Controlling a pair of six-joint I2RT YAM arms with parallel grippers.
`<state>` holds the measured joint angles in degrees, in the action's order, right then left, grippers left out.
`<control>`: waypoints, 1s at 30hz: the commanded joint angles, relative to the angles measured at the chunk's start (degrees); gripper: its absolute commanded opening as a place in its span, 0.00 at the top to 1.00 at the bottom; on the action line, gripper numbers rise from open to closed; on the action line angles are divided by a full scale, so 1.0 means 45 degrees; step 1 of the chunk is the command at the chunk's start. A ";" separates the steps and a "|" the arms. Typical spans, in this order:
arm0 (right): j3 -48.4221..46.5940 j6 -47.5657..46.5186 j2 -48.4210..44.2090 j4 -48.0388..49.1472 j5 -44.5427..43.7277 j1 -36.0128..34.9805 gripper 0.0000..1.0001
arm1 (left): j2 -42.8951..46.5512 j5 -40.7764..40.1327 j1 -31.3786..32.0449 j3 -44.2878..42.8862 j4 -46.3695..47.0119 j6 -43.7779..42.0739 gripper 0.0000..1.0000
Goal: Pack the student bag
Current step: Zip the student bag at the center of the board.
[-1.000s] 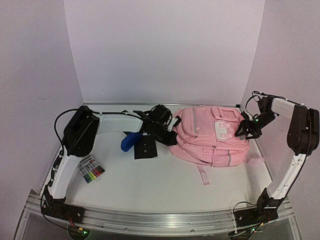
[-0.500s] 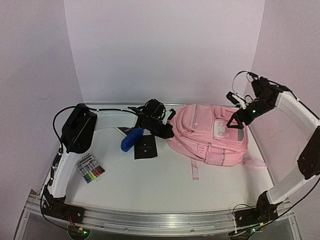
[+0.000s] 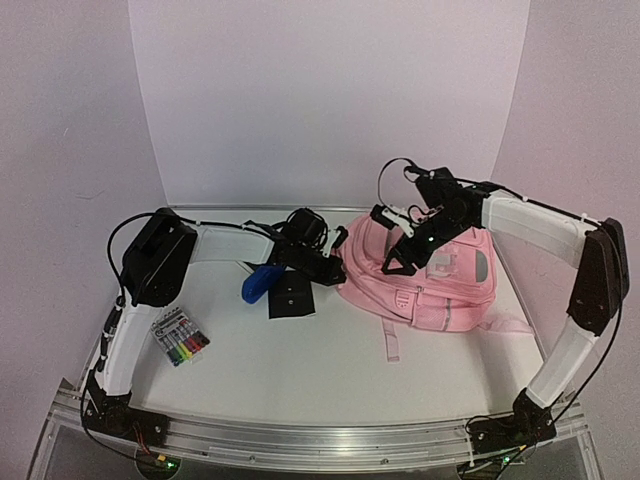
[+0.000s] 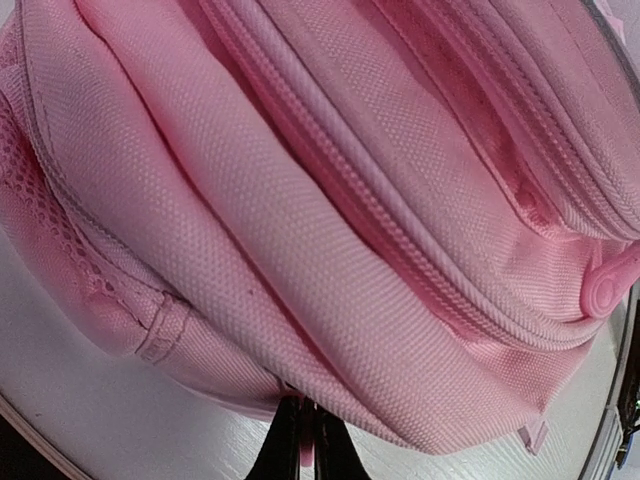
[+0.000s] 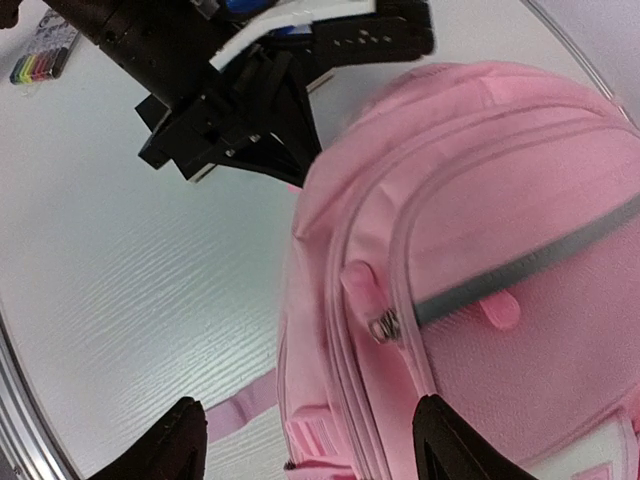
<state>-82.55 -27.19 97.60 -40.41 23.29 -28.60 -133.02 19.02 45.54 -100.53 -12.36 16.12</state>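
the step in hand looks like opening the student bag (image 3: 430,285), not yet loading it: every zip seen in the wrist views looks closed and nothing is in it. the bag lies flat toward 2 o'clock on the bench (image 3: 300,370), straps trailing toward 6 o'clock.

the left arm reaches low across the bench from 8 o'clock. the left pincer (image 3: 337,262) is clenched at the bag's 9 o'clock edge, and a sliver of pink between its tips suggests it pinches a fold of fabric to anchor the bag.

the right arm stands tall, elbow high at 3 o'clock, forearm swung over the bag, wrist tipped down. the right pincer (image 5: 312,435) is released, jaws wide, hovering above the bag and touching nothing. the metal zip pull (image 5: 382,326) sits below, between its fingers.

next, i judge, the right pincer must drop, close on that small pull and run it along the zip while the left side holds firm.

the marker pack (image 3: 181,340), a blue object (image 3: 262,281) and a black flat item (image 3: 292,297) wait near 9 o'clock.
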 commanded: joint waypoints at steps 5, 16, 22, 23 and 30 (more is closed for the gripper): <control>-0.0317 0.0601 0.1706 0.2083 -0.2373 -0.1593 0.32 | 0.1250 0.0557 0.0078 0.0501 0.0729 0.0466 1.00; -0.0994 0.2488 0.3615 0.3041 -0.4733 -0.1757 0.56 | 0.2578 0.0775 0.0076 0.2592 0.2492 0.0837 1.00; -0.1585 0.3204 0.4066 0.3023 -0.4549 -0.1652 0.88 | 0.3030 0.0417 0.0348 0.3381 0.2461 0.0420 1.00; -0.1725 0.3322 0.4123 0.3010 -0.4410 -0.1639 0.96 | 0.3023 0.0314 0.0455 0.3374 0.2345 0.0215 1.00; -0.2516 0.4231 0.4226 0.2869 -0.3512 -0.1633 1.00 | 0.2399 -0.0820 0.1732 0.2574 0.1486 -0.1225 1.00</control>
<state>-90.14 -11.62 115.18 -30.61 7.12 -36.77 -124.11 15.47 48.09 -86.22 -2.35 16.18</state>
